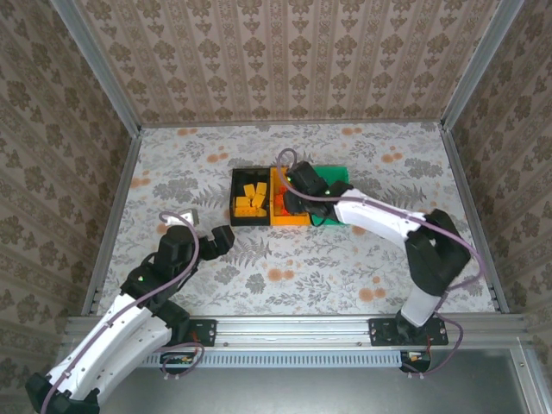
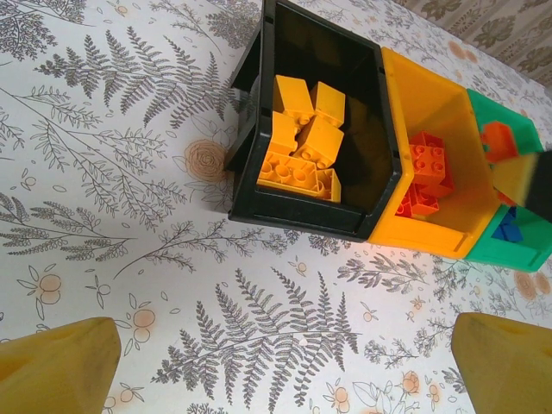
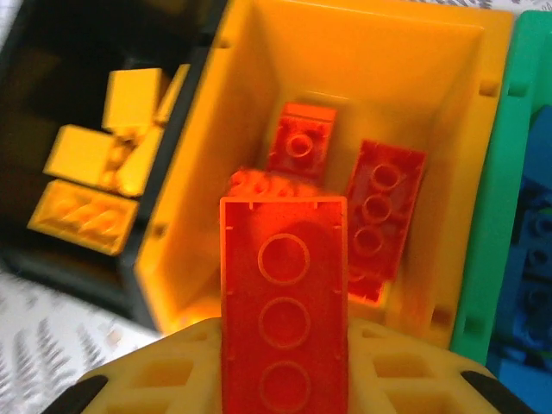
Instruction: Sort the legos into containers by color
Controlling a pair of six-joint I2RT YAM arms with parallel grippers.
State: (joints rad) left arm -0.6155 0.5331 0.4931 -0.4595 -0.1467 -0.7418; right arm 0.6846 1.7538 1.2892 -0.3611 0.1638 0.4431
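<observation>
A red-orange brick [image 3: 285, 293] is pinched lengthwise between the yellow fingers [image 3: 164, 379] of the right gripper [image 3: 285, 379], its hollow underside facing the wrist camera. It hangs over the near end of the orange bin [image 3: 259, 52], above the opening rather than inside it. Below it on that bin's floor lie the other red-orange bricks [image 3: 384, 194], loosely heaped. The jaws are closed only as far as the brick's width allows and grip its two long sides. Joined to the orange bin's left wall is the black bin [image 2: 302, 220] with the yellow-orange bricks [image 2: 302, 138], and on its right wall the green bin [image 2: 517, 250] with the blue bricks [image 2: 509, 228]. In front of the orange bin and off to the left, well clear of it, the left gripper [image 1: 216, 237] hovers over the patterned table [image 1: 345, 267] with its jaws spread wide and nothing between them. The likely trouble is in the release: the brick looks close to the bin's near wall, so if it is let go from this height it could strike the rim or the heap below and hop out onto the table or into a neighbouring bin. A low descent could also nudge the light joined row out of place.
</observation>
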